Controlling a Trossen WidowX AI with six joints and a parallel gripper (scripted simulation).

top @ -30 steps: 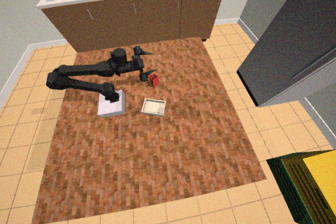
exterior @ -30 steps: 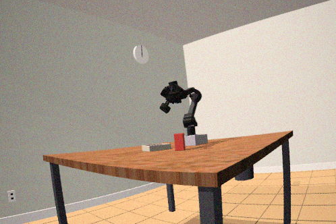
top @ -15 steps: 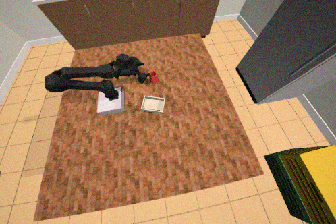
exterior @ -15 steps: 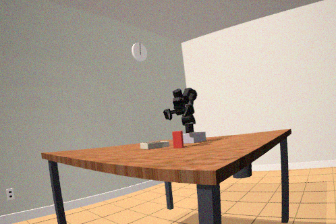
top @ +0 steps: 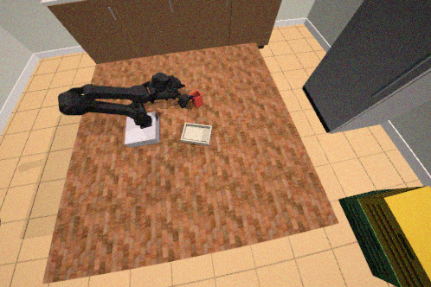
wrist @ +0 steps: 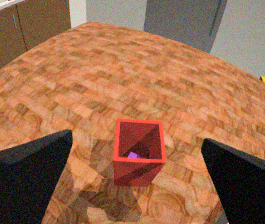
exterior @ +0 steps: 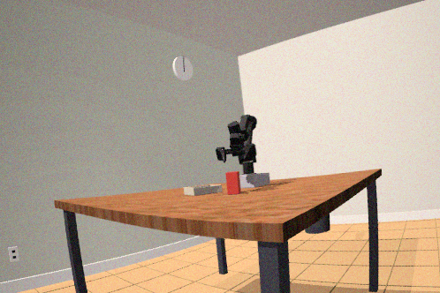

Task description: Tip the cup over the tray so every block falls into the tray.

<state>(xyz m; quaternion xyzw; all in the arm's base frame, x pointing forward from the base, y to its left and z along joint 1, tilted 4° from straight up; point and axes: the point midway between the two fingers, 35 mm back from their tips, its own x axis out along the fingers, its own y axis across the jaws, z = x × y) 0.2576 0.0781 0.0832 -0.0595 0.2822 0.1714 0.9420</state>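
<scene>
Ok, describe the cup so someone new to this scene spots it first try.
On the wooden table, find the black arm on its pale block. Near the arm's open jaws stands the cup, upright, square-mouthed, with something purple inside. It is bright red and taller than the shallow cream tray nearby.
</scene>
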